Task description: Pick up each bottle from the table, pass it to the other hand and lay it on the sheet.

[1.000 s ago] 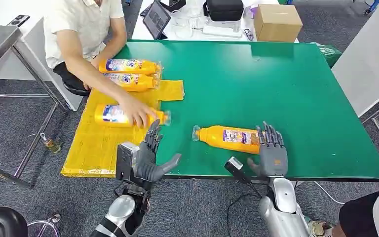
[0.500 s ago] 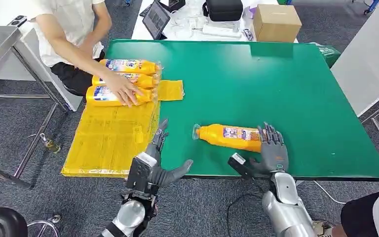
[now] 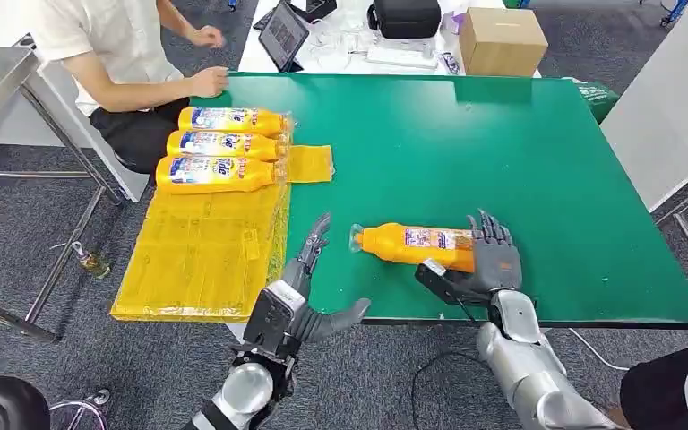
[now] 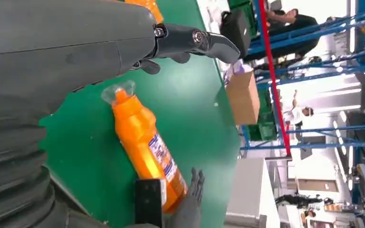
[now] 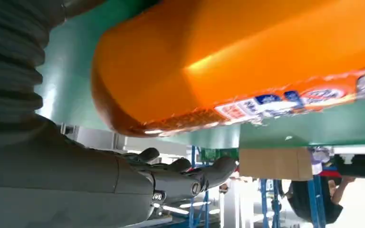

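An orange bottle (image 3: 412, 245) lies on its side near the front edge of the green table (image 3: 502, 152), long axis running along that edge, its clear cap toward the yellow sheet (image 3: 197, 251) and its base at the right hand (image 3: 493, 269). That hand's fingers are straight and spread by the base, not yet closed around it. The left hand (image 3: 309, 300) hovers spread and empty at the front edge, while three more bottles (image 3: 224, 145) lie side by side on the sheet's far end.
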`<action>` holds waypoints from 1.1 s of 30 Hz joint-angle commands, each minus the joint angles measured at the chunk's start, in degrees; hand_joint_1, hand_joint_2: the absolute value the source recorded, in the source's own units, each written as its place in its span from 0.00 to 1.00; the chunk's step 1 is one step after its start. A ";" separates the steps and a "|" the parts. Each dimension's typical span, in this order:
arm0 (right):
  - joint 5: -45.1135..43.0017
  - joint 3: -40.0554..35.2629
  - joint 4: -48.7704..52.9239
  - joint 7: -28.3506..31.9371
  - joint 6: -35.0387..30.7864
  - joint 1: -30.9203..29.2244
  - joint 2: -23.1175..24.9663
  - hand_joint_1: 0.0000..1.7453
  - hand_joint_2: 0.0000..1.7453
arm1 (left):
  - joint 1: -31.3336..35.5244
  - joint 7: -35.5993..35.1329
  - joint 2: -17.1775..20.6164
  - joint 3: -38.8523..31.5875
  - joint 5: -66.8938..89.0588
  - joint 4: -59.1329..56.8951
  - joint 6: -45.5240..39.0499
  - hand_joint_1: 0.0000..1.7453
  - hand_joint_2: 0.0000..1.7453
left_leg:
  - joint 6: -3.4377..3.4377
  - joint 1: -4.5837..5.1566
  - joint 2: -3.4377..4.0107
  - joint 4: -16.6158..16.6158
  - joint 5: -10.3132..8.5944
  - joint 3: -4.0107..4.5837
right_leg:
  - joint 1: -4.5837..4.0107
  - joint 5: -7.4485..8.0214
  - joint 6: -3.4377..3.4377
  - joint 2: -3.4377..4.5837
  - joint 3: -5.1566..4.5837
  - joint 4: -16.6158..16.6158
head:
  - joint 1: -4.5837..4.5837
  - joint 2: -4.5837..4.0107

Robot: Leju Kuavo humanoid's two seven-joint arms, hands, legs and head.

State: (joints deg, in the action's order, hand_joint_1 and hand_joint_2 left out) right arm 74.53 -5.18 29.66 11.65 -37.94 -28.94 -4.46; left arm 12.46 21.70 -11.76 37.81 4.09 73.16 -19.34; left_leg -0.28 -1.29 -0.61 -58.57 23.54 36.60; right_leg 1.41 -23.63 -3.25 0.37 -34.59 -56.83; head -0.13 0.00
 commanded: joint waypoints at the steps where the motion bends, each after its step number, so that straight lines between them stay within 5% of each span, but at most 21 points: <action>1: -2.62 -2.75 -8.90 0.05 4.30 -3.31 0.61 0.00 1.00 | 2.64 -3.10 1.62 2.04 -4.56 -2.36 3.82 0.00 1.00 | 0.08 -0.01 0.10 0.06 0.08 -0.29 | -0.06 -0.05 0.17 0.01 0.28 0.09 | -0.02 0.00; 5: -3.92 -3.18 -9.49 0.46 7.71 -3.22 0.17 0.00 1.00 | 2.91 -3.12 2.10 2.18 -5.68 -2.17 4.75 0.00 1.00 | 0.06 -0.02 0.03 0.08 0.06 -0.28 | -0.07 -0.06 0.18 -0.05 0.29 0.08 | 0.00 0.00; 6: -5.34 -2.63 -9.66 1.43 9.76 -3.21 0.22 0.31 1.00 | 2.94 -3.13 2.20 2.22 -5.67 -2.12 4.79 0.00 1.00 | 0.08 -0.03 0.05 0.09 0.08 -0.36 | -0.09 -0.07 0.22 -0.05 0.37 0.11 | 0.00 0.00; 7: -6.85 -2.06 -9.76 2.18 11.88 -3.06 0.14 0.97 1.00 | 2.95 -3.41 2.16 2.01 -5.95 -2.23 4.70 0.00 1.00 | 0.06 -0.03 0.04 0.09 0.05 -0.32 | -0.07 -0.03 0.17 -0.04 0.31 0.11 | 0.00 0.00; 13: -12.55 -0.14 -10.64 3.98 18.01 -2.18 0.21 1.00 1.00 | 3.54 -4.15 2.26 1.58 -8.11 -2.91 5.78 0.00 1.00 | 0.10 -0.06 0.03 0.14 0.05 -0.57 | -0.12 0.00 0.23 -0.09 0.54 0.21 | -0.02 0.00; 23: -14.08 0.37 -10.51 4.98 19.01 -2.04 0.07 1.00 1.00 | 3.61 -4.25 2.42 1.62 -8.60 -2.79 6.13 0.00 1.00 | 0.10 -0.06 0.04 0.16 0.11 -1.03 | -0.11 0.02 0.20 0.04 0.90 0.25 | 0.00 0.00; 24: -18.95 3.42 -9.46 9.49 21.19 -1.54 0.77 1.00 1.00 | 3.42 -4.21 2.46 1.28 -9.15 -2.71 5.91 0.00 1.00 | 0.09 -0.06 0.05 0.14 0.11 -1.03 | -0.11 0.01 0.17 0.06 0.89 0.23 | -0.02 0.00; 29: -19.09 3.43 -9.39 9.63 21.13 -1.37 0.90 1.00 1.00 | 3.39 -4.17 2.67 1.13 -9.24 -2.77 5.88 0.00 1.00 | 0.07 -0.04 0.16 0.09 0.16 -1.04 | -0.08 0.00 0.12 0.19 0.87 0.16 | 0.00 0.00; 31: -24.75 5.49 -6.96 15.51 19.79 -0.27 2.24 1.00 1.00 | 2.31 -1.70 2.16 -0.39 -11.18 -1.88 4.46 0.00 1.00 | 0.06 -0.07 0.18 0.08 0.16 -1.03 | -0.11 0.00 0.13 0.18 0.88 0.17 | -0.04 0.00; 33: -29.29 6.17 -4.23 18.50 19.19 0.72 3.93 1.00 1.00 | 0.79 3.22 0.78 -2.65 -7.84 -1.29 -4.58 0.00 1.00 | 0.10 -0.09 0.17 0.18 0.12 -1.06 | -0.14 0.03 0.23 0.13 0.92 0.27 | -0.04 0.00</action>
State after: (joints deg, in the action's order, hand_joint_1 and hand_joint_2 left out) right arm 53.48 -3.45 24.46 23.24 -18.49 -32.59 -4.70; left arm 14.08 18.38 -10.88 38.29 -5.64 73.09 -13.68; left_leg -0.24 -1.29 -0.39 -58.56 23.69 35.70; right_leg 1.39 -23.62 -3.24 0.65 -33.88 -56.76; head -0.18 0.00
